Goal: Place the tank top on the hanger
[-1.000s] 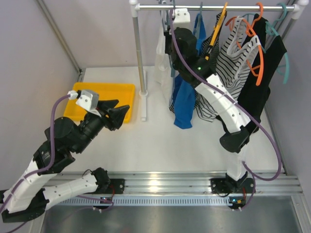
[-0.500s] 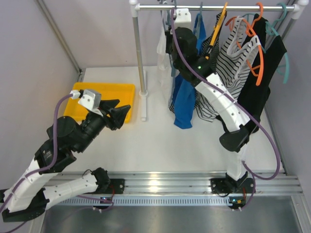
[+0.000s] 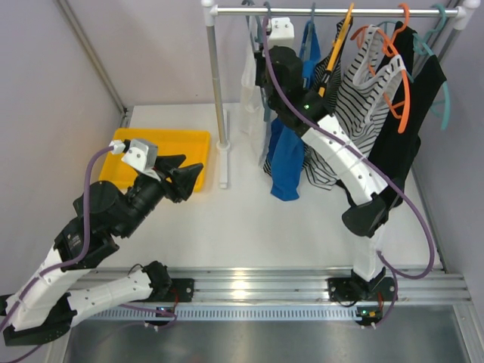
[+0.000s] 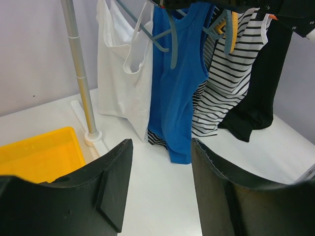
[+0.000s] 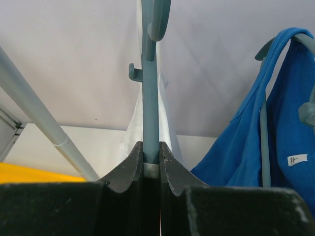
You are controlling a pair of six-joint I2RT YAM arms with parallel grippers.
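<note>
Up at the rail (image 3: 340,11), the right tool (image 5: 151,147) pinches the slim grey-blue plastic hanger (image 5: 150,93), whose thin, soft white tank top (image 4: 118,78) hangs limp just beside a blue sleeveless top (image 4: 177,88). The left tool (image 4: 161,147) is half open over smooth white desk (image 4: 157,196) near a yellow plastic tray (image 4: 39,152).

Plain white tank top (image 4: 120,73), dull grey-blue hanger (image 5: 150,98), bright blue top (image 4: 177,83), black-and-white striped top (image 4: 231,69), solid black garment (image 4: 261,83), orange hangers (image 3: 406,106), teal hanger (image 3: 445,98), yellow tray (image 3: 162,142), white surface (image 3: 249,219), silver rail (image 3: 340,11), purple cables (image 3: 84,204), pale grey walls (image 3: 151,45)
</note>
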